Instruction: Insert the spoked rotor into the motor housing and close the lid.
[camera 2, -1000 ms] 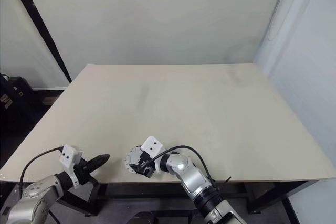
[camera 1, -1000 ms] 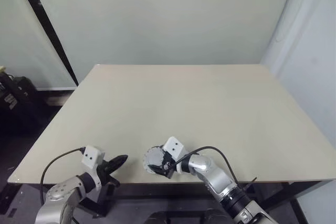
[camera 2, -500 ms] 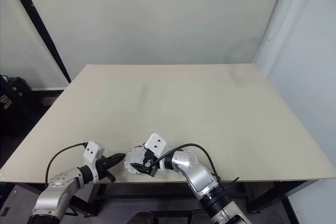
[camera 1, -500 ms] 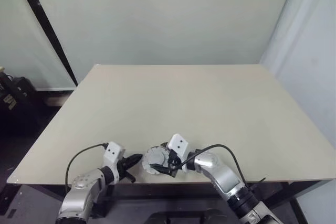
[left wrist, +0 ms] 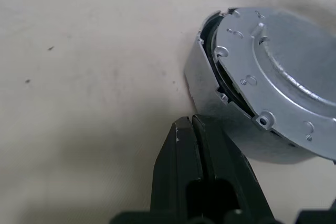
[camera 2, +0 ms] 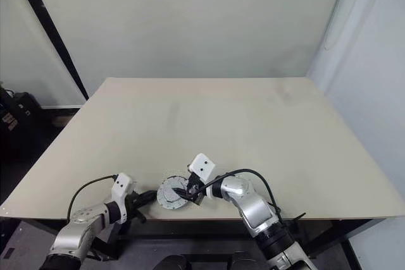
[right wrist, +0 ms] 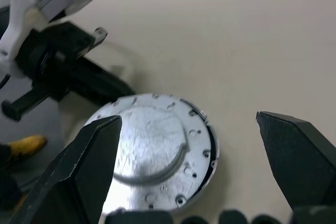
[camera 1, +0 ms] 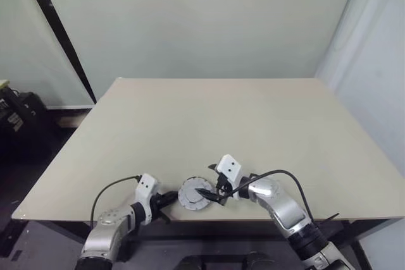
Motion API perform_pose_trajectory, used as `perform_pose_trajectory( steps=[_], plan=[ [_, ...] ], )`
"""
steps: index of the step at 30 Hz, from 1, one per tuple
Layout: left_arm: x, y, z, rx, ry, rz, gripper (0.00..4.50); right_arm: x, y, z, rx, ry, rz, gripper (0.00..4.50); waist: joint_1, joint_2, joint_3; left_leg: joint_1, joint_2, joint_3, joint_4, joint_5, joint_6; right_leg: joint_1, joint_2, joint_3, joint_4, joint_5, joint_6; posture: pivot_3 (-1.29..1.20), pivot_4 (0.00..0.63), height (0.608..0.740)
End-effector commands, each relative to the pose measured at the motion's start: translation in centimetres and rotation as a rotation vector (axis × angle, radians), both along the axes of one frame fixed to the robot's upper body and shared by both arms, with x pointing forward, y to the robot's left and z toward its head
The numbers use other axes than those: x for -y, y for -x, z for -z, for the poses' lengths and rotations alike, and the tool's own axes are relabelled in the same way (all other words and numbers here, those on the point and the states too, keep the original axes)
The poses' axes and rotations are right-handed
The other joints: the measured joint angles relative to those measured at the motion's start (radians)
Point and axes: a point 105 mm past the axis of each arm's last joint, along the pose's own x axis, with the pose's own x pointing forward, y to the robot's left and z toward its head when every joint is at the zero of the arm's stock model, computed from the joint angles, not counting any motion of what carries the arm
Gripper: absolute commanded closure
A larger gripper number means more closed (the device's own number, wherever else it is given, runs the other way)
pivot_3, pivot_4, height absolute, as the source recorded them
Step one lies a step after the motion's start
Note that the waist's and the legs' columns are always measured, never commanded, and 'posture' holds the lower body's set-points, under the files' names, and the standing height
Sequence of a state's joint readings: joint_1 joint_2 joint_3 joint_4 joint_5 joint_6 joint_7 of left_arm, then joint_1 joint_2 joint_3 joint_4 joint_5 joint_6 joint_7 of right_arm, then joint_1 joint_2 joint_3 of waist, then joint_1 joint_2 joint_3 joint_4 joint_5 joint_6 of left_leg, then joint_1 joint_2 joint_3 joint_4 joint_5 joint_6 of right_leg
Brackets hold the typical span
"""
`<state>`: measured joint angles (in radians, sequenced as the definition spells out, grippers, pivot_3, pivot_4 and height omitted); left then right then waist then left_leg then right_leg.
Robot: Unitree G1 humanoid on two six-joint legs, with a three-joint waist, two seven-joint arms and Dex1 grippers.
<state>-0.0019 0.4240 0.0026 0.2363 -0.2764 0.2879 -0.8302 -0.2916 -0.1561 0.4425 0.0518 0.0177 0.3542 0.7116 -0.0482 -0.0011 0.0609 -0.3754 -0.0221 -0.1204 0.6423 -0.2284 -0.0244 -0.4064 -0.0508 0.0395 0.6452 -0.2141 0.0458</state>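
lid on housing, near table edge
grey lid (left wrist: 273, 72) sits slightly askew on the round silver motor housing (left wrist: 210, 95), a dark gap showing.

1. Beige table (camera 1: 240, 124), top bare across its middle and far end.
2. Pale wall (camera 1: 202, 17) behind.
3. Black pole (camera 1: 57, 33) leaning at left.
4. Dark gear (camera 1: 16, 115) on floor, far left.

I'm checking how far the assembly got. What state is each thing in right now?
Round grey metal lid: on the housing, tilted, gap showing at one edge, not fully seated.
Silvery round motor housing: resting on the beige table near its front edge, lid on top.
Left gripper: shut, tips at the housing's side.
Right gripper: open wide over the lid, holding nothing.
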Motion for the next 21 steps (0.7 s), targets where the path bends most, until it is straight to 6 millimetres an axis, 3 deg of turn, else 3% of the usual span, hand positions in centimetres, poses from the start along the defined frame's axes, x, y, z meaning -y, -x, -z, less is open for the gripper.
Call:
perform_pose_trajectory(
  steps=[1,11,21],
  plan=[
    [2.9,-0.3,-0.4,0.031,0.034,0.096,4.50,0.4,0.1,-1.4,0.015,-0.036,-0.029,0.03,0.000,0.000,0.000,0.000,0.000,0.000,0.000,0.000,0.000,0.000,0.000,0.000,0.000,0.000,0.000,0.00,0.000,0.740],
    [4.6,0.0,-0.1,0.024,0.064,0.137,4.50,1.2,0.1,-0.8,-0.018,-0.018,-0.051,0.03,0.000,0.001,0.000,0.000,-0.001,0.000,0.001,0.000,0.001,0.002,0.000,0.000,0.000,0.000,0.000,0.00,0.000,0.740],
    [-0.1,0.0,-1.8,0.057,0.020,0.075,4.50,1.1,0.8,0.4,-0.075,-0.004,-0.084,0.03,-0.002,0.001,0.000,0.000,0.001,0.000,0.000,0.000,0.001,0.000,0.001,0.000,0.001,0.000,0.000,0.00,0.000,0.740]
  ],
)
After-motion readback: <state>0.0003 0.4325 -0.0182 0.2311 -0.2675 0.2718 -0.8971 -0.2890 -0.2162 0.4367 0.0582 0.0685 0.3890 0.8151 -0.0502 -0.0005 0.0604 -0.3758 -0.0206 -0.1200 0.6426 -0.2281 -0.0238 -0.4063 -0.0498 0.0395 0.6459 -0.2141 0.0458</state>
